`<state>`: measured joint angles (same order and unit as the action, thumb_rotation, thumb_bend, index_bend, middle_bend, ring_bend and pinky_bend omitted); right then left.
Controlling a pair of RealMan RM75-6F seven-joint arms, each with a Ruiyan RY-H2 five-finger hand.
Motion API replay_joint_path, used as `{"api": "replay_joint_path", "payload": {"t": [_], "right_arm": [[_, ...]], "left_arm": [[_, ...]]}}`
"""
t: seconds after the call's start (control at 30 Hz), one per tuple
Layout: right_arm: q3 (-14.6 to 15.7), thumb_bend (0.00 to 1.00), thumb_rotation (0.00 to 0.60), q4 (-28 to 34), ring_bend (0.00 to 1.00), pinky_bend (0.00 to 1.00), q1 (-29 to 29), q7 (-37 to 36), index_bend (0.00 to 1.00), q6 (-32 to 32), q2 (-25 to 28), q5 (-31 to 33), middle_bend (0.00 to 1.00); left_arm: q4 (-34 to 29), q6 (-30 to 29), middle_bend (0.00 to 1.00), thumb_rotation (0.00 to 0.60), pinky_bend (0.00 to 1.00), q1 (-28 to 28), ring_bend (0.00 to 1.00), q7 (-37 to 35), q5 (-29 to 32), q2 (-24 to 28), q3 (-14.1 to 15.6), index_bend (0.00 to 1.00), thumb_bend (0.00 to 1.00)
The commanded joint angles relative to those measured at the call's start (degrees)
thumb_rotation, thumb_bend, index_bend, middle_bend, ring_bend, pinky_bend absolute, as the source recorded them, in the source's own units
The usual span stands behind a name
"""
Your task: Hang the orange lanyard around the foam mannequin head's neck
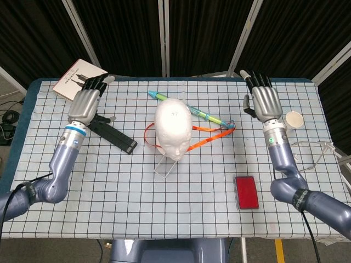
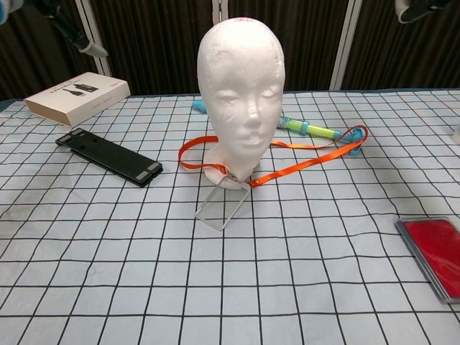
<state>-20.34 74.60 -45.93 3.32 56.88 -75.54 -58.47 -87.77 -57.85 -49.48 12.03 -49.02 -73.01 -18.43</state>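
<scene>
A white box [image 2: 77, 96] with a printed lid lies at the far left of the checked tablecloth [image 2: 230, 287]. Near it, a flat black bar [image 2: 109, 157] lies at a slant. A teal and green pen [image 2: 309, 130] lies toward the back of the table. A red case [image 2: 435, 254] sits near the front right edge. A paper cup [image 1: 293, 120] stands at the far right, with clear glasses [image 1: 315, 155] lying nearer the front of it. Black curtains [image 1: 203, 33] hang behind.

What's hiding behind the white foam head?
Behind the foam head lies a blue-green toy stick, its middle hidden. The orange lanyard loops round behind the neck, unseen there.
</scene>
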Motion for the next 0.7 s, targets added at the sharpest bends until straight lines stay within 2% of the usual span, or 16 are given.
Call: {"api": "replay_joint_path", "payload": {"t": [0.03,0.2,0.27,0.37,0.47,0.6,0.7], "right_arm": [[4.02,0.89,0.6,8.93,0.0,0.0,6.12,-2.54,0.15,3.32,6.91,-5.55,0.04],[8.35,0.97,0.6,15.07,0.0,0.0,10.39,-4.89,0.15,5.14,11.15,-11.83,0.04],[11.13,0.98,0.6,17.81,0.0,0.0,12.73,-6.11,0.16,6.25,12.73,-15.4,0.05],[14.17,0.98,0.6,20.05,0.0,0.0,14.77,-6.9,0.17,6.92,13.71,-18.99,0.06],[18.04,0.98,0.6,21.93,0.0,0.0,16.25,-7.78,0.17,6.72,14.02,-24.21,0.07],[21.72,0.99,0.6,23.2,0.0,0.0,16.1,-8.26,0.17,5.41,13.35,-31.22,0.07],[23.18,1.0,0.6,23.49,0.0,0.0,14.79,-9.05,0.17,3.89,12.06,-35.57,0.07]], "left_arm": [[-4.73,-3.78,0.0,0.6,0.0,5.04,0.0,-0.1,-5.9,3.93,4.59,0.0,0.15],[-9.24,-7.79,0.0,0.6,0.0,10.4,0.0,-1.08,-12.5,7.65,9.16,0.0,0.2],[-11.35,-11.68,0.0,0.6,0.0,13.58,0.0,-0.58,-15.67,9.03,11.33,0.0,0.2],[-12.95,-14.48,0.0,0.6,0.0,16.4,0.0,0.28,-17.82,10.09,13.47,0.0,0.2],[-14.6,-17.11,0.0,0.6,0.0,19.45,0.0,0.72,-19.64,11.08,15.62,0.0,0.2],[-15.79,-20.81,0.0,0.6,0.0,23.17,0.0,1.15,-21.2,11.18,17.53,0.0,0.2],[-16.65,-22.84,0.0,0.6,0.0,25.32,0.0,1.18,-21.45,10.97,18.21,0.0,0.2]]}}
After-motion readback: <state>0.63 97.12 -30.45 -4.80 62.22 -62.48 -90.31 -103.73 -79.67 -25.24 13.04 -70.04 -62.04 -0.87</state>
